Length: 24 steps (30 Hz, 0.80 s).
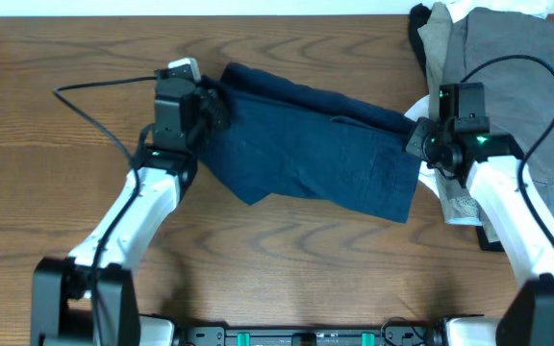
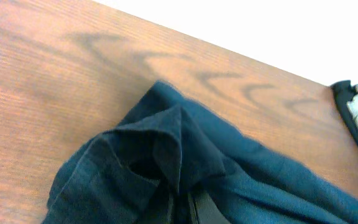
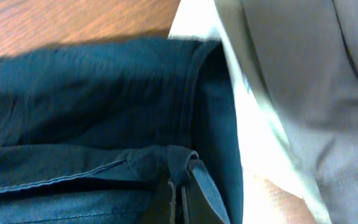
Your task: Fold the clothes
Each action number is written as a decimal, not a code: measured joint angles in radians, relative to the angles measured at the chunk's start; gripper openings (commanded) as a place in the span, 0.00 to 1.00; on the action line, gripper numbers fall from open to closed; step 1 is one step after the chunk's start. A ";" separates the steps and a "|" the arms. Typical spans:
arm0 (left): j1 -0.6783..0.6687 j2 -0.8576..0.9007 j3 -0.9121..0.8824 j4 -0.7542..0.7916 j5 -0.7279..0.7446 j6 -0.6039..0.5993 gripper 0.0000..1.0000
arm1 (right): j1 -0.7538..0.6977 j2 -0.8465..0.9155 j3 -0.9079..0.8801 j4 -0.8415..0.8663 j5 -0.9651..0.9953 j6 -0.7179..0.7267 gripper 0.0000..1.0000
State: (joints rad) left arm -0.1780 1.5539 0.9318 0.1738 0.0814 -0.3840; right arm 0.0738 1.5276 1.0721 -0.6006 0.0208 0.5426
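A large dark navy garment (image 1: 315, 144) is held up between my grippers over the middle of the table. My left gripper (image 1: 214, 108) is shut on its left corner, which bunches up around the fingers in the left wrist view (image 2: 182, 202). My right gripper (image 1: 419, 144) is shut on a hemmed edge at the garment's right side, pinched between the fingers in the right wrist view (image 3: 180, 186). The navy cloth (image 2: 166, 155) (image 3: 73, 99) fills part of both wrist views.
A pile of grey (image 1: 508, 67), white and black clothes (image 1: 419, 29) lies at the back right, partly under my right arm. Grey and white cloth (image 3: 291, 74) sits right beside the right gripper. A black cable (image 1: 94, 106) loops at the left.
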 measured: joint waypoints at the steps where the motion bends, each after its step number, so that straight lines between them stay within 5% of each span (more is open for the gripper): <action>1: -0.007 0.017 0.000 0.037 -0.005 0.002 0.06 | -0.002 0.013 0.000 0.021 0.009 -0.003 0.01; 18: -0.052 0.297 0.001 0.430 -0.061 0.079 0.07 | -0.018 0.240 0.000 0.371 0.104 -0.018 0.01; 20: -0.052 0.311 0.001 0.452 -0.062 0.084 0.24 | -0.018 0.266 0.000 0.406 0.107 -0.021 0.01; 21: -0.052 0.315 0.001 0.459 -0.063 0.090 0.46 | -0.018 0.278 0.000 0.424 0.109 -0.023 0.16; 23: -0.052 0.317 0.001 0.466 -0.068 0.092 0.99 | -0.019 0.297 0.000 0.453 0.120 -0.023 0.64; 24: -0.052 0.317 0.001 0.468 -0.071 0.093 0.98 | -0.022 0.302 0.000 0.460 0.125 -0.029 0.79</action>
State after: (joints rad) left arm -0.2298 1.8713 0.9325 0.6415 0.0101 -0.2909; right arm 0.0521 1.8294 1.0718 -0.1402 0.1455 0.5140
